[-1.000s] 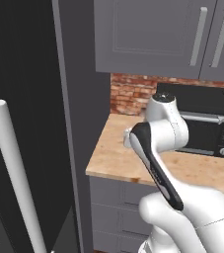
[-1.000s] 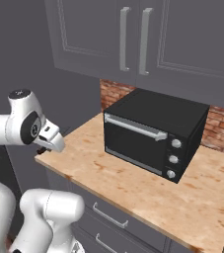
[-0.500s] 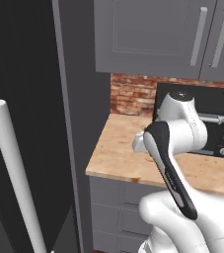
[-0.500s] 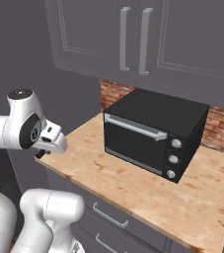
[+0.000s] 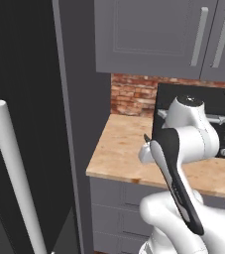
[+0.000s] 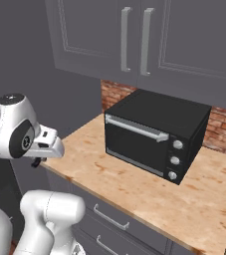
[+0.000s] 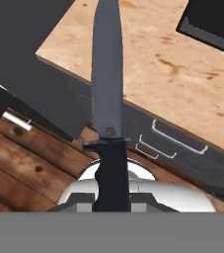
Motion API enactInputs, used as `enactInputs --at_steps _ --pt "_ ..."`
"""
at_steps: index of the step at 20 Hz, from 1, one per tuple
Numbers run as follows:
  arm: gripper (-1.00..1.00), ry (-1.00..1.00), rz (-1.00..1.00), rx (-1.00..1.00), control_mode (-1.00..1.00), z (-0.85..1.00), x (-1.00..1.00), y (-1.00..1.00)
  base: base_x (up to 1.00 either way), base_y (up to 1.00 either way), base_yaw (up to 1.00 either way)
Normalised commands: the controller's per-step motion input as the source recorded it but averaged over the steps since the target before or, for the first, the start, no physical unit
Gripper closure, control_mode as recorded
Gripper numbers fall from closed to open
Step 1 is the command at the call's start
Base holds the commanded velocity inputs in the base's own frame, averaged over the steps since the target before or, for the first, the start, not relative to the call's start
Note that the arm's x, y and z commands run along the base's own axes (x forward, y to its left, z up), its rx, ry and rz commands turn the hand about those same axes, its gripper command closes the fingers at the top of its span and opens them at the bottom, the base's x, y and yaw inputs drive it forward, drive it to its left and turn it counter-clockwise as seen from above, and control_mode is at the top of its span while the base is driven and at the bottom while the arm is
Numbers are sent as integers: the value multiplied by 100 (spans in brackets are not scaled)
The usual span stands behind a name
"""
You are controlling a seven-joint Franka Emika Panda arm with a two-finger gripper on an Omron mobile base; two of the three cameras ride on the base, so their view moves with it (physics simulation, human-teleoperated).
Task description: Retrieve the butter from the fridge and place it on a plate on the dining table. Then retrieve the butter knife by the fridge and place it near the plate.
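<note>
Matt dark butter knife [image 7: 107, 94], speckled wood counter [image 6: 134, 191], brick backsplash [image 5: 131, 94]

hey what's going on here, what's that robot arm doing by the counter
The white arm has its pincer shut on the butter knife, gripping the black handle with the blade pointing away from the hand. It is holding the knife in the air off the front edge of the wooden counter, beside the dark fridge. A black toaster oven sits on the counter under grey wall cabinets. The knife is not set down.
</note>
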Motion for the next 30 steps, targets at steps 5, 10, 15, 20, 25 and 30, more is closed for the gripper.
enactInputs --at_steps 5,10,15,20,25,30 --pt "100 0 3 0 -100 0 -13 0 0 0 0" --pt "100 0 0 0 -100 0 0 0 0 0 0" --pt "100 0 0 0 -100 0 -3 0 0 0 0" --pt "100 0 0 0 100 0 -25 0 -11 0 0" --pt "100 0 0 0 100 0 0 0 -72 7 0" --pt "100 0 0 0 100 0 0 0 -79 20 0"
